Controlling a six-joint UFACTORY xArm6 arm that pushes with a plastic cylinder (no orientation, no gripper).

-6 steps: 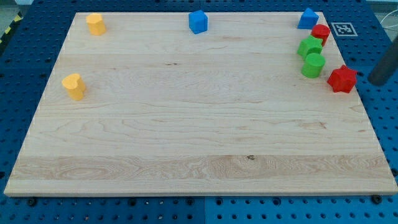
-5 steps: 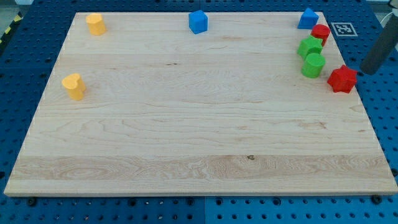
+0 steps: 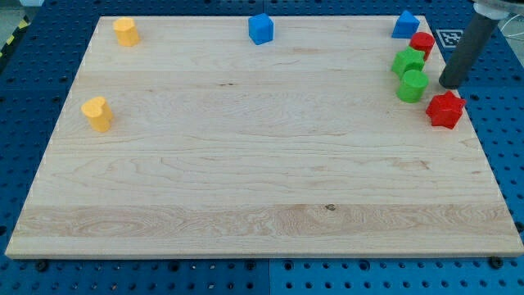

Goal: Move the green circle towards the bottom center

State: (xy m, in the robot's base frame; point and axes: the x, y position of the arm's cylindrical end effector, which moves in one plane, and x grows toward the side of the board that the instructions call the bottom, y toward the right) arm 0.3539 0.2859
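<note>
The green circle (image 3: 413,85) is a short green cylinder near the board's right edge, toward the view's top. My tip (image 3: 449,83) is just to its right, a small gap away, and just above the red star (image 3: 446,109). Another green block (image 3: 408,61) of irregular shape touches the green circle from above. A red block (image 3: 422,43) sits above that one.
A blue triangle-like block (image 3: 404,24) is at the top right, a blue block (image 3: 260,29) at top centre, a yellow block (image 3: 125,31) at top left, and a yellow heart-like block (image 3: 97,113) at the left. The wooden board (image 3: 262,188) lies on a blue pegboard.
My rod has moved left and up from off the board's right side onto the board beside the green circle. The red star has shifted slightly left and down.
</note>
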